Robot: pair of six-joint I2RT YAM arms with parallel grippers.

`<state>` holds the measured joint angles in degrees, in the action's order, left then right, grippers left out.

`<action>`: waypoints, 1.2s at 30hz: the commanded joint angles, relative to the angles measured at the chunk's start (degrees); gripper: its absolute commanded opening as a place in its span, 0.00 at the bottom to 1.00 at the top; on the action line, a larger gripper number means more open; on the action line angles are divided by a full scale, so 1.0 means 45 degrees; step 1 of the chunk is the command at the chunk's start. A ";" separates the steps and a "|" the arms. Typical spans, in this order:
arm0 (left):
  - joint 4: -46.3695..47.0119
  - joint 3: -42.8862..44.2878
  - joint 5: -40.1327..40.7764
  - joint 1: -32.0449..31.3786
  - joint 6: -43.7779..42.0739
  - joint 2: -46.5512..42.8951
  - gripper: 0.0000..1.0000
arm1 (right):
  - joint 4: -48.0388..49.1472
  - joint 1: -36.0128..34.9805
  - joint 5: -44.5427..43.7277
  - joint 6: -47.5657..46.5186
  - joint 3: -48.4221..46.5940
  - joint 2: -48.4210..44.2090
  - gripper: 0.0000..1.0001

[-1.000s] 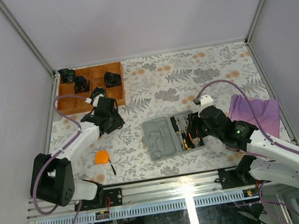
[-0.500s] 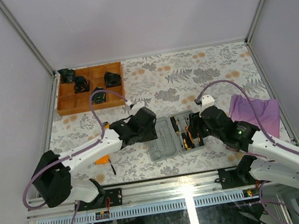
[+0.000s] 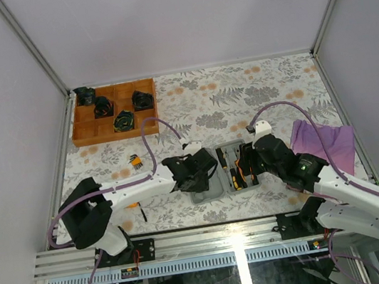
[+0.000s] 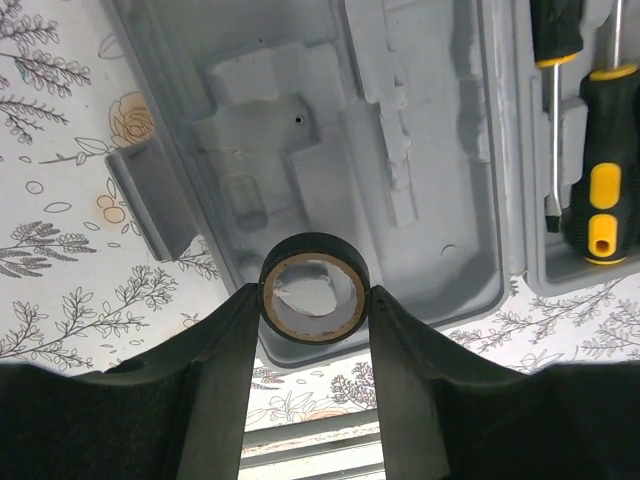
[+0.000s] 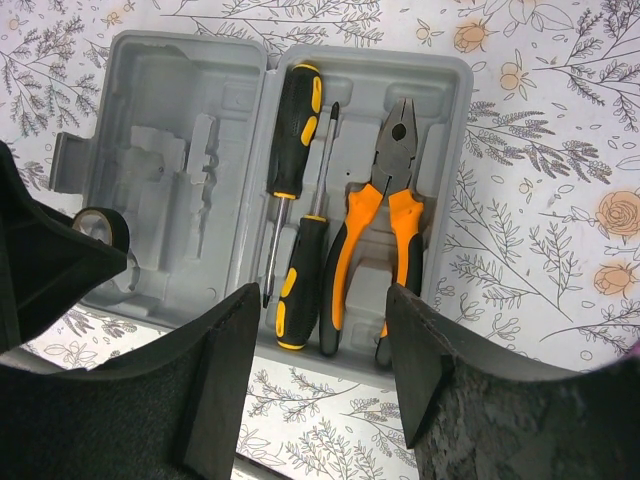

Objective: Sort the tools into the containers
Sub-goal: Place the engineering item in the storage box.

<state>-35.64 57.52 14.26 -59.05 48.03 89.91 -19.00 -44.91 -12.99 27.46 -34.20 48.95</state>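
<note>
The open case (image 5: 420, 90) is part filled: its right half has the pliers (image 5: 385, 200) and two screwdrivers (image 5: 296, 110), while the moulded recesses of the left half are bare. All three lie along the hinge. The pliers' nose points to the far side, and the screwdrivers lie head to tail. The left gripper (image 4: 315, 292) pinches a black tape roll (image 4: 314, 244) by its outer rim over the left half's near corner, hole facing the wrist camera. The right gripper (image 5: 322, 300) hovers over the case, jaws apart and empty. A small orange-and-black tool (image 3: 135, 161) lies on the worktop, seemingly unsorted.
</note>
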 commanded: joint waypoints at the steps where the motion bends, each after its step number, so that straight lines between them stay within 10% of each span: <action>1: -0.0351 0.0167 0.0329 -0.0339 0.0353 0.0294 0.40 | 0.0113 -0.0078 -0.0298 0.0063 -0.0015 0.0002 0.60; 36: -0.0799 -0.0296 0.1166 -0.0727 0.1026 -0.1189 0.54 | 0.0453 -0.0079 0.0286 0.0053 0.0118 0.0341 0.57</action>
<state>-40.25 57.36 16.25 -61.95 51.16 90.74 -18.98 -44.91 -12.64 27.53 -33.71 49.89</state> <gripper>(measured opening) 0.550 0.587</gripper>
